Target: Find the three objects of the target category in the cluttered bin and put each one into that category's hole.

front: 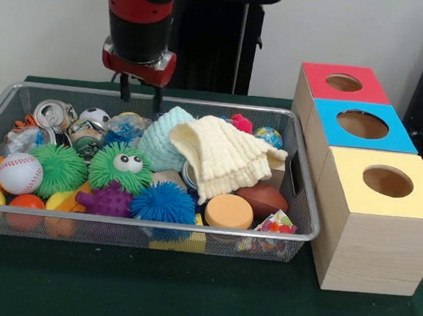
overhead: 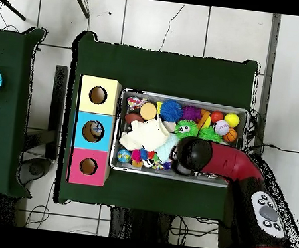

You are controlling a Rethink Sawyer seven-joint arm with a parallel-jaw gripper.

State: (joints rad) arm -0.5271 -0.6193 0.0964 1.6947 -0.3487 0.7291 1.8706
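Note:
My gripper (front: 141, 95) hangs open over the far rim of the wire bin (front: 147, 226), with nothing between its fingers. Just below it lie crushed cans (front: 87, 137), a soccer ball (front: 94, 116) and a teal knit piece (front: 162, 136). A cream cloth (front: 223, 155) is draped over the middle of the pile. A baseball (front: 20, 172), green spiky balls (front: 60, 168), a blue spiky ball (front: 162, 202), an orange disc (front: 228, 210) and a brown football (front: 263, 199) fill the front. In the overhead view the arm (overhead: 221, 161) covers the gripper and part of the bin (overhead: 185, 98).
Three wooden boxes stand in a row beside the bin, each with a round hole: red (front: 343, 82), blue (front: 362, 124), yellow (front: 387, 180). From overhead they are yellow (overhead: 98, 95), blue (overhead: 92, 130), red (overhead: 88, 166). Green cloth covers the table.

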